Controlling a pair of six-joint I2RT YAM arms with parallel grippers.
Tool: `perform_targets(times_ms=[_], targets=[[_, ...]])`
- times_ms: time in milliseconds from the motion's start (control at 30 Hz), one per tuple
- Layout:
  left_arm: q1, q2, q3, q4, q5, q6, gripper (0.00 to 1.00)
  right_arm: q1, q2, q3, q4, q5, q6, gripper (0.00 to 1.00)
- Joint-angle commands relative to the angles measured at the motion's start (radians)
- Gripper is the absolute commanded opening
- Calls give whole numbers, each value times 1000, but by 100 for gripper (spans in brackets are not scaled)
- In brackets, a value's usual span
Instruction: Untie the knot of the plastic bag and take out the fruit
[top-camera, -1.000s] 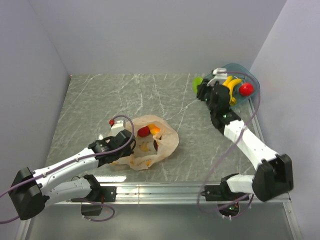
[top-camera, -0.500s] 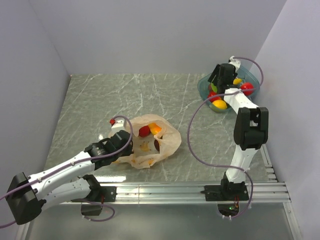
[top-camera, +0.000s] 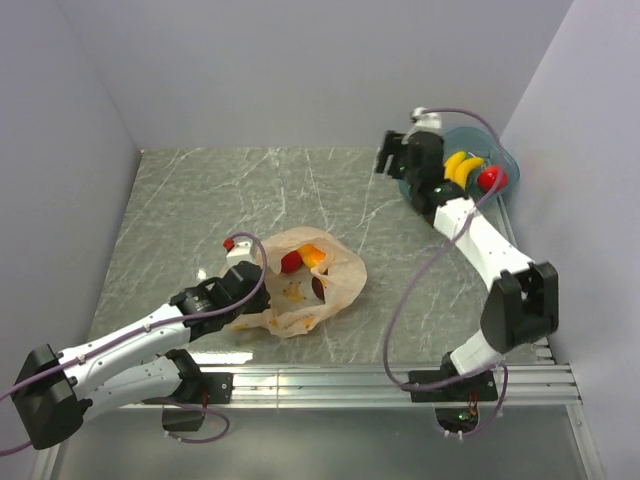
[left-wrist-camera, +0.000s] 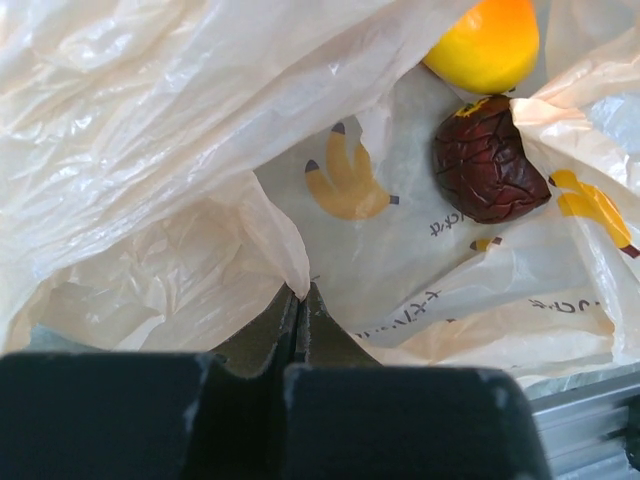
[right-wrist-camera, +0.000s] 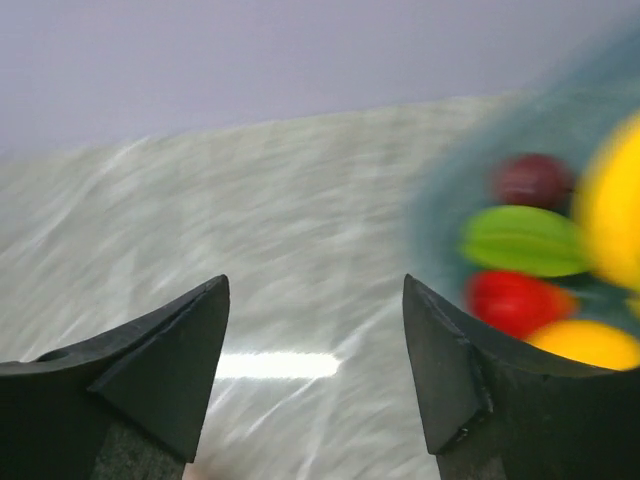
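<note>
Emptying the bag: mouth open, three fruit left inside

The bag (top-camera: 340, 285) is seen lying slack on the table (top-camera: 200, 200), its mouth spread wide. No knot can be made out, so the untying is judged done. Inside the bag three pieces are counted: a red fruit (top-camera: 289, 262), an orange fruit (left-wrist-camera: 485, 40) and a wrinkled dark fruit (left-wrist-camera: 488, 158). These are judged left to be taken out.

A fold of the bag's near-left rim is pinched between the fully closed jaws of the left gripper (left-wrist-camera: 300, 300). Well to the right of the bag and beyond it, the right gripper (right-wrist-camera: 315, 350) is held above the table, its jaws spread wide with nothing between them. Just past it stands a tub (top-camera: 503, 155) in which fruit is already gathered.

The tub's contents are blurred in the wrist view and partly hidden from above, so no count is given. A small red thing (top-camera: 229, 243) just left of the bag is part of the left gripper. Whether more fruit is buried under the plastic cannot be told.
</note>
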Motion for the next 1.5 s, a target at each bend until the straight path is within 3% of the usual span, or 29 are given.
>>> perform_targets(times_ms=[0, 167, 433, 667, 800, 1133, 1467], targets=[[2, -12, -7, 49, 31, -17, 1, 151, -132, -49, -49, -94, -110, 73], [1, -7, -14, 63, 54, -31, 1, 428, -206, -79, -162, -177, -191, 71], [2, 24, -34, 83, 72, -65, 1, 677, -118, -134, -274, -303, -132, 66], [1, 37, -39, 77, 72, -85, 1, 699, -17, -189, -348, -263, -69, 61], [2, 45, -34, 83, 75, -82, 0, 698, 44, -182, -420, -118, -32, 58], [2, 74, -25, 83, 87, -70, 0, 695, 34, -221, -434, 179, 37, 77], [2, 77, -19, 88, 97, -56, 1, 678, 44, -237, -431, 344, 77, 83]])
